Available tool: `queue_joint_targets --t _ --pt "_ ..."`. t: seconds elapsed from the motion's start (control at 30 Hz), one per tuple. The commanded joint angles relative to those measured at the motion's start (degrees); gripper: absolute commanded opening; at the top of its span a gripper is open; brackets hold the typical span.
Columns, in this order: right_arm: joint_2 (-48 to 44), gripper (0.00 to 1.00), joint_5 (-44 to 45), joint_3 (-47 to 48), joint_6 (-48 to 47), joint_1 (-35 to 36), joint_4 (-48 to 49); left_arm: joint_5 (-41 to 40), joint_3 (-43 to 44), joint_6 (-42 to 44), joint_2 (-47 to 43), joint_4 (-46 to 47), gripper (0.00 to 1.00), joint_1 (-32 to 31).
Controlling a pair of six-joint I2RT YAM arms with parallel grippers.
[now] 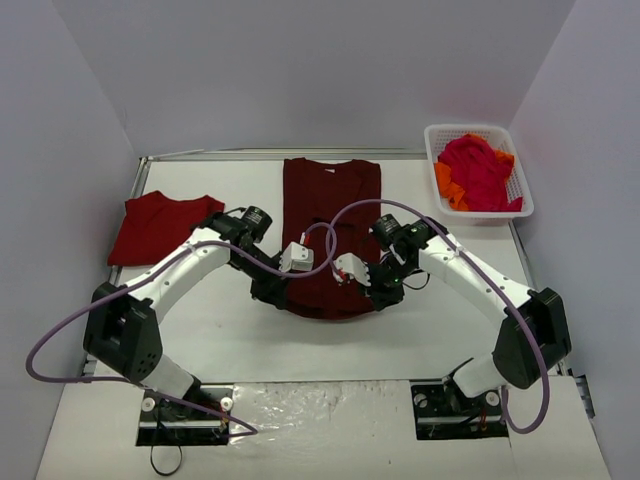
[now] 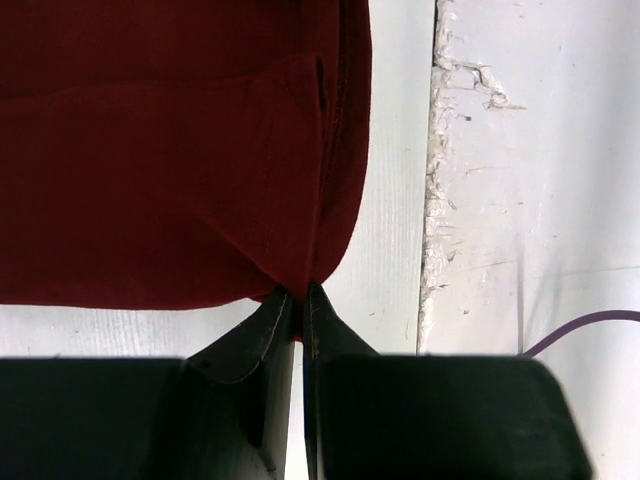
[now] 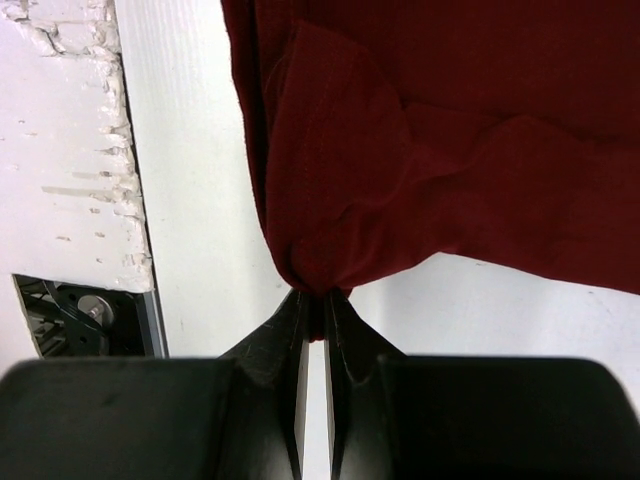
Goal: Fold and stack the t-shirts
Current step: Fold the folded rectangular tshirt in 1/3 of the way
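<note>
A large dark maroon t-shirt [image 1: 330, 200] lies lengthwise in the middle of the table, sleeves folded in. My left gripper [image 1: 272, 292] is shut on its near left corner, which shows in the left wrist view [image 2: 180, 180] pinched between the fingertips [image 2: 322, 310]. My right gripper [image 1: 378, 290] is shut on the near right corner, seen bunched in the right wrist view [image 3: 400, 170]. A brighter red folded t-shirt [image 1: 160, 226] lies at the left. Crimson and orange t-shirts [image 1: 478, 172] fill the basket.
A white lattice basket [image 1: 524, 190] stands at the back right corner. Purple cables [image 1: 350, 212] loop over the maroon shirt. The table's raised rim [image 1: 140, 180] runs along the left and back. A rough seam [image 2: 435, 200] runs along the table surface.
</note>
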Motion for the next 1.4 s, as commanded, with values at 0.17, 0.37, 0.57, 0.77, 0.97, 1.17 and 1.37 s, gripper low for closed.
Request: queue_joint_targets --t 0.17,0.37,0.57,0.77,0.97,1.17,1.37 --pt "1.9 0.0 0.7 7.6 -0.9 -3.6 -3.4 -3.3 2.2 -0.8 -3.3 1.3 0.02 -0.4" --pt "4.9 0.0 0.9 12.6 -0.9 -7.9 -3.0 -7.4 4.1 -2.6 -2.3 4.6 0.02 -0.2" --pt "7.7 0.0 0.9 17.6 0.0 -9.3 -1.8 -9.6 6.6 -3.0 0.2 7.1 0.02 0.0" --pt "10.6 0.0 1.4 20.2 0.0 -9.9 -1.5 -11.3 11.1 -2.3 4.1 7.8 0.02 0.4" --pt "13.7 0.0 2.1 22.8 0.3 -10.6 -0.6 -13.4 15.3 -1.9 8.2 7.8 0.02 1.6" --pt "16.7 0.0 4.3 25.7 1.4 -11.0 -0.7 -15.6 18.2 -2.9 9.9 9.6 0.02 3.2" --pt "19.8 0.0 5.3 29.7 1.7 -11.5 -0.6 -16.4 21.4 -2.5 12.2 9.3 0.02 3.8"
